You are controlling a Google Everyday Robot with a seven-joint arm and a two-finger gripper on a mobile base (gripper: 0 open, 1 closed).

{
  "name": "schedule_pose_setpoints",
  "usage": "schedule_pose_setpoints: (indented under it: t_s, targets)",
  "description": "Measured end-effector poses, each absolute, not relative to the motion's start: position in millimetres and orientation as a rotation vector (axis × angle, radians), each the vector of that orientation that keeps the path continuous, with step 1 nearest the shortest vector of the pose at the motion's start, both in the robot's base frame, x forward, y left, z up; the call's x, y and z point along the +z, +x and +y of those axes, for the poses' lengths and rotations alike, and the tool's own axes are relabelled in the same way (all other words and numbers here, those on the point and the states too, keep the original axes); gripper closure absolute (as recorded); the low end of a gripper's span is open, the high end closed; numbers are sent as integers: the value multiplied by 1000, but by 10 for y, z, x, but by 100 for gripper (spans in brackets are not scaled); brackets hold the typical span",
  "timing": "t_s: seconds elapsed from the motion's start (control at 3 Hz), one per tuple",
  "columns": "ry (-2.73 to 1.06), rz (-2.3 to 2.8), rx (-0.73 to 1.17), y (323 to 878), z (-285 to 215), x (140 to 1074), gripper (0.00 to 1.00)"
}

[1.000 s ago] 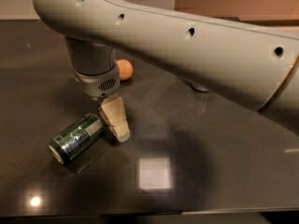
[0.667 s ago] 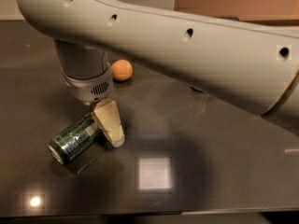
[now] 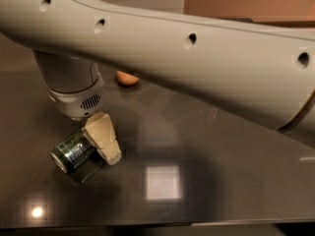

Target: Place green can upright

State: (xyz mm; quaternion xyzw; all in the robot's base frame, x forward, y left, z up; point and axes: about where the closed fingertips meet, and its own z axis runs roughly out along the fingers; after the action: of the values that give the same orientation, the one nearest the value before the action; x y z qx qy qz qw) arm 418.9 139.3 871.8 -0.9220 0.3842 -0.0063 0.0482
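The green can (image 3: 74, 151) lies on its side on the dark glossy table (image 3: 221, 181), at the lower left of the camera view, with its silver end toward the lower left. My gripper (image 3: 102, 137) hangs from the grey wrist (image 3: 76, 90) and comes down right at the can's upper right end, with its beige part against the can's right side. The big pale arm (image 3: 197, 58) crosses the whole top of the view and hides the table behind it.
A small orange ball-like object (image 3: 128, 77) sits on the table behind the wrist, partly hidden by the arm. A bright square light reflection (image 3: 162, 182) shows on the table to the right of the can.
My gripper and arm have moved left, closing in on the can's right end. The can still lies in the same spot.
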Motion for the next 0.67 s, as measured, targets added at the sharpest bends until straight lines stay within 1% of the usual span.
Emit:
schedule_pose_setpoints:
  t_s: [0.67]
  targets:
    - [-2862,1142,23,3970,1587,8572,0]
